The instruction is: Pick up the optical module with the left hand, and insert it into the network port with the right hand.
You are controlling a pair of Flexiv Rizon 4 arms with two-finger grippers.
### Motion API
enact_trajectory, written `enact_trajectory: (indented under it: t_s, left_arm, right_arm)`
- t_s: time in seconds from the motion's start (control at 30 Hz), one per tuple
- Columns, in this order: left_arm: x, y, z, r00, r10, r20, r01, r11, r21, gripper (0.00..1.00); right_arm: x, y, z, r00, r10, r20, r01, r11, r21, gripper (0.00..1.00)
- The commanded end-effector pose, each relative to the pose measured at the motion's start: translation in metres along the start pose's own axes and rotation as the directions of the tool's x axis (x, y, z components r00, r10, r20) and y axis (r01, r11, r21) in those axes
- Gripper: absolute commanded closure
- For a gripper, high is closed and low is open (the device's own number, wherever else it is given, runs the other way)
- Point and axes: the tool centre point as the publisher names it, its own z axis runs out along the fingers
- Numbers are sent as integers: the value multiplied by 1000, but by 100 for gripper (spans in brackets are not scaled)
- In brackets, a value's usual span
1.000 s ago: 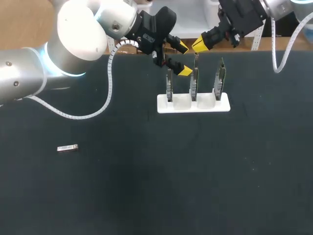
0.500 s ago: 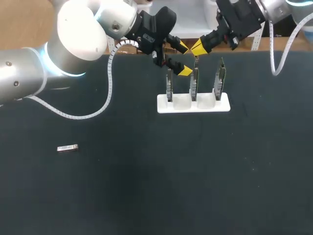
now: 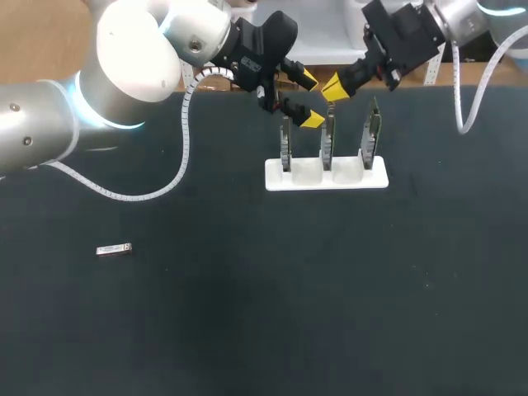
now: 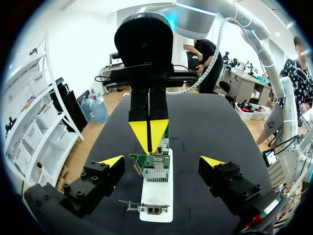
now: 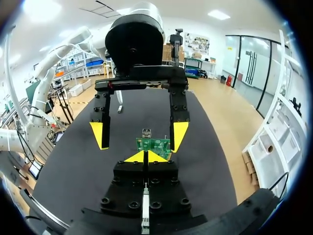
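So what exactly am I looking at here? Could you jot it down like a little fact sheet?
Surface: table with a black top
Stand: white stand near the far edge
Cards: three circuit cards upright in the stand
Left gripper: open, beside the top of the leftmost card
Right gripper: shut, tips just above the middle card
Optical module: small silver piece lying alone, far from both grippers

A white stand (image 3: 355, 178) rests on the black table (image 3: 272, 313), under the right gripper (image 3: 334, 87) and just beside the left gripper (image 3: 308, 100). Three circuit boards (image 3: 373, 132) stand upright in it in a row. The middle board sits directly under the right gripper's tips.
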Motion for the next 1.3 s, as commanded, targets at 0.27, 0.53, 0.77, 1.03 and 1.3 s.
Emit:
enact_trajectory:
  t_s: [0.27, 0.53, 0.77, 1.03, 1.3]
  left_arm:
    - [-1, 2, 1, 1000, -2, -6, 2, 1000, 3, 0]
    - [-1, 2, 1, 1000, -2, -6, 2, 1000, 3, 0]
    - [-1, 2, 1, 1000, -2, -6, 2, 1000, 3, 0]
    - [-1, 2, 1, 1000, -2, -6, 2, 1000, 3, 0]
    - [-1, 2, 1, 1000, -2, -6, 2, 1000, 3, 0]
  right_arm:
    - [9, 0, 6, 1000, 26, -6, -26, 1000, -17, 100]
    - [14, 1, 8, 999, 39, -11, -39, 999, -22, 100]
    - [16, 1, 9, 999, 45, -15, -45, 999, -25, 100]
    - [16, 1, 10, 999, 48, -16, -49, 998, -30, 100]
    - [19, 3, 12, 998, 58, -21, -58, 998, -30, 100]
